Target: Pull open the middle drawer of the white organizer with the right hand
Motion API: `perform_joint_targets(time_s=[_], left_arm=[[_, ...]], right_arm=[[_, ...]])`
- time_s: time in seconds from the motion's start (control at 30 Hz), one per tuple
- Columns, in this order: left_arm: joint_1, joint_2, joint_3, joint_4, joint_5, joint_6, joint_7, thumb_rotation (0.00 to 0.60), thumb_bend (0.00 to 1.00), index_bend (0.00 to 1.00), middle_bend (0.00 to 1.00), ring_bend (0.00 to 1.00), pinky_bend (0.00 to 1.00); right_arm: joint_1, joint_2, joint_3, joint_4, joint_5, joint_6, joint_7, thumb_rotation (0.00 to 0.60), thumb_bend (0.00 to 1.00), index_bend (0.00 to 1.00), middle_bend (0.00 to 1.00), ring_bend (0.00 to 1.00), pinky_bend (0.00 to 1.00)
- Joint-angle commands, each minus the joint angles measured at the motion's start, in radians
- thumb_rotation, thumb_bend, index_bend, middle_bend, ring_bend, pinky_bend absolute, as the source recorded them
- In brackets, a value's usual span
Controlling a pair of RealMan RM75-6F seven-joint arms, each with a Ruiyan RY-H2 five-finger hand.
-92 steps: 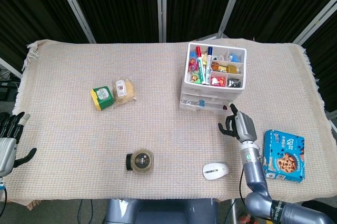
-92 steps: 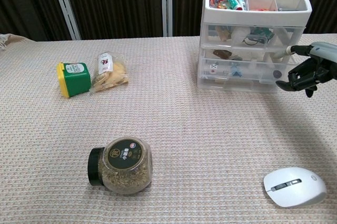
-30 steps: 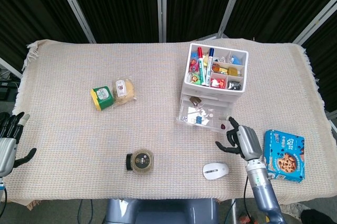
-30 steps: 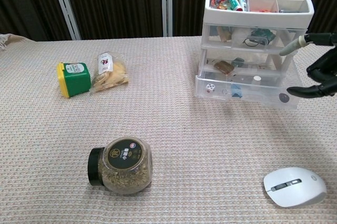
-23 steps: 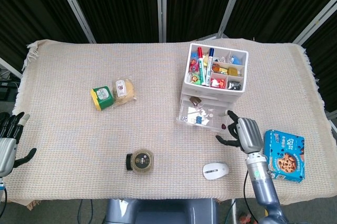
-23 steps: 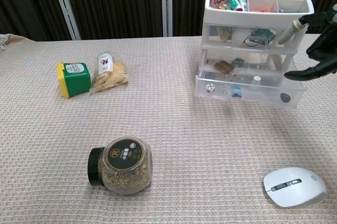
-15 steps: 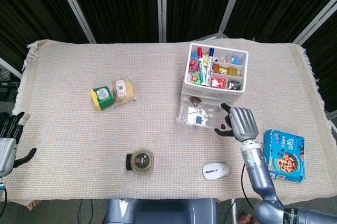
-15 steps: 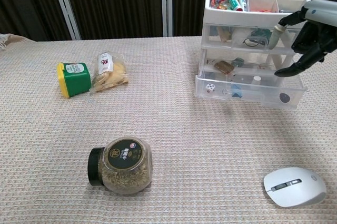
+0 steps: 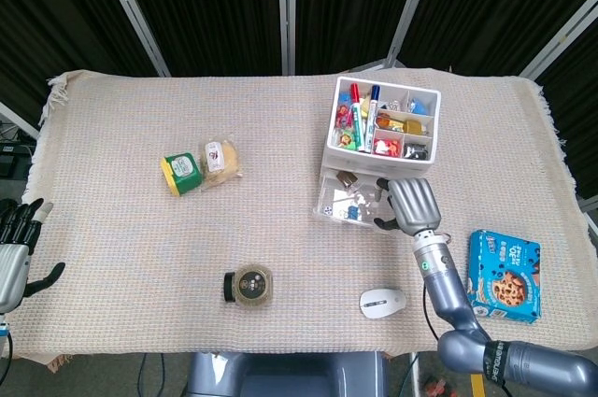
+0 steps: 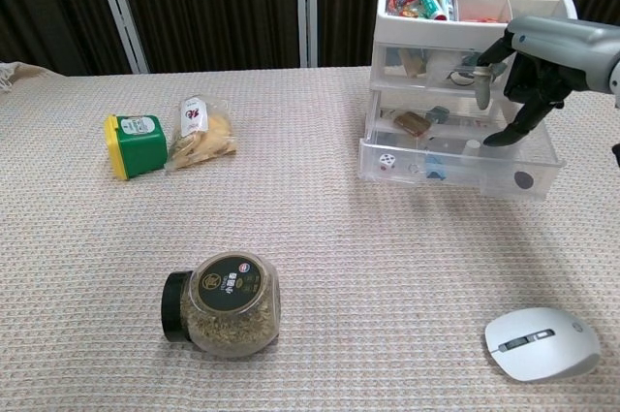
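Note:
The white organizer [image 9: 333,143] [image 10: 475,32] stands at the back right, its top tray full of pens and small items. Its lowest drawer [image 9: 338,203] [image 10: 455,175] is pulled out toward me, showing a die and small bits. My right hand [image 9: 411,205] [image 10: 542,51] hovers over the right end of that drawer, right in front of the upper drawers. Its fingers [image 10: 504,131] point down, half curled, the thumb reaching toward the drawer fronts. It holds nothing. My left hand [image 9: 13,249] hangs open beyond the table's left front corner.
A white mouse [image 9: 383,302] [image 10: 541,342] lies near the front edge, below the right hand. A blue cookie pack [image 9: 504,276] lies at the right. A seed jar [image 9: 249,286] [image 10: 225,301] lies front centre; a green box [image 9: 181,173] and a snack bag [image 9: 220,160] sit left.
The lowest drawer slid out early on. Over the last second my right hand rose a little from beside the drawer and moved left, up to the organizer's front.

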State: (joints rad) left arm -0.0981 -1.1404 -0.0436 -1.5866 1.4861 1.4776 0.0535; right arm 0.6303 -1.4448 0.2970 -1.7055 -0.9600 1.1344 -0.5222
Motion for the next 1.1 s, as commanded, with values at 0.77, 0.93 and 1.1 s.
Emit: perform_joint_targets(time_s=[0.77,0.93,1.1], left_arm=[[-0.001,0.0,-0.001,-0.002,-0.003,-0.002,0.004,0.6,0.29,0.0,0.0,0.0,0.0],[-0.001,0.0,-0.002,-0.002,-0.004,-0.002,0.004,0.6,0.29,0.0,0.0,0.0,0.0],[-0.001,0.0,-0.002,-0.003,-0.006,-0.003,0.004,0.6,0.29,0.0,0.0,0.0,0.0]], right_arm=[[0.085,-0.03,-0.06,0.199,-0.08,-0.121,0.072,0.6,0.11,0.53,1.0,1.0,0.74],[0.093,-0.039,-0.063,0.212,-0.073,-0.129,0.075,0.6,0.15,0.53,1.0,1.0,0.74],[0.107,-0.053,-0.068,0.235,-0.042,-0.154,0.062,0.6,0.15,0.53,1.0,1.0,0.74]])
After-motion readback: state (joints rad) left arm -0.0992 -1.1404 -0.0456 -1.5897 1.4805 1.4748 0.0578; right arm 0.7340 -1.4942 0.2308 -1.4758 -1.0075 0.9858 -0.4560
